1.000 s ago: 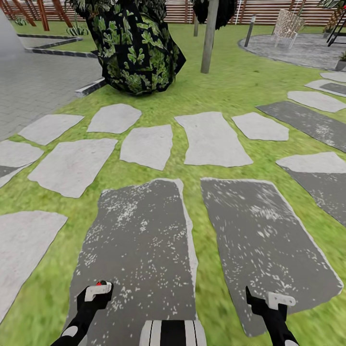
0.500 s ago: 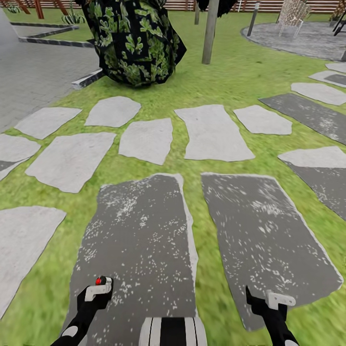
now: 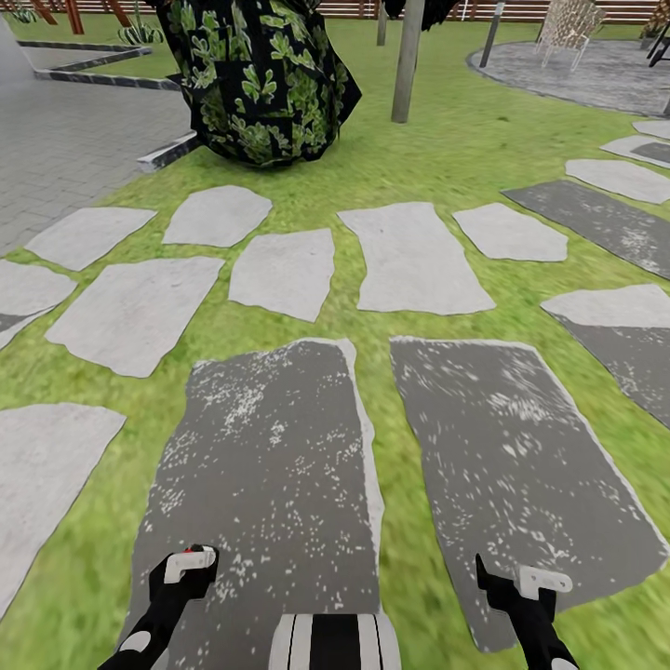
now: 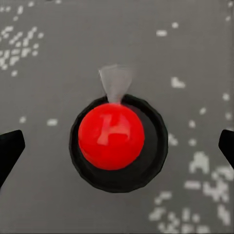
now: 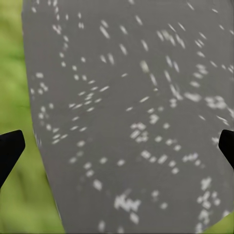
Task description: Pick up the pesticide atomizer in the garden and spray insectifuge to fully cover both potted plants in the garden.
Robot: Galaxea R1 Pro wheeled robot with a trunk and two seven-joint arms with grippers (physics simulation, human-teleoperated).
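Observation:
I am out in the garden, over lawn (image 3: 437, 167) and stepping stones; the potted plants are at the far right edge of view. My left gripper (image 3: 186, 569) hangs low over a dark speckled slab (image 3: 270, 465) with a small red dot on its top. In the left wrist view a red ball (image 4: 111, 136) sits in a dark round ring, topped by a pale grey cone, midway between the wide-apart fingertips (image 4: 9, 146) and touching neither. Whether this is the pesticide atomizer I cannot tell. My right gripper (image 3: 521, 584) is open over a second dark slab (image 5: 131, 112), nothing between its fingertips (image 5: 9, 148).
Pale stepping stones (image 3: 414, 256) lie ahead in the grass. A big dark leafy bush (image 3: 261, 84) and a grey trunk (image 3: 407, 56) stand beyond them. Grey paving (image 3: 74, 140) runs along the left, and a round paved patch with a white chair (image 3: 568, 23) lies at the far right.
The whole picture has slid slightly, with the fence nearly gone from the top: the camera moved. Both grippers keep their places in the view.

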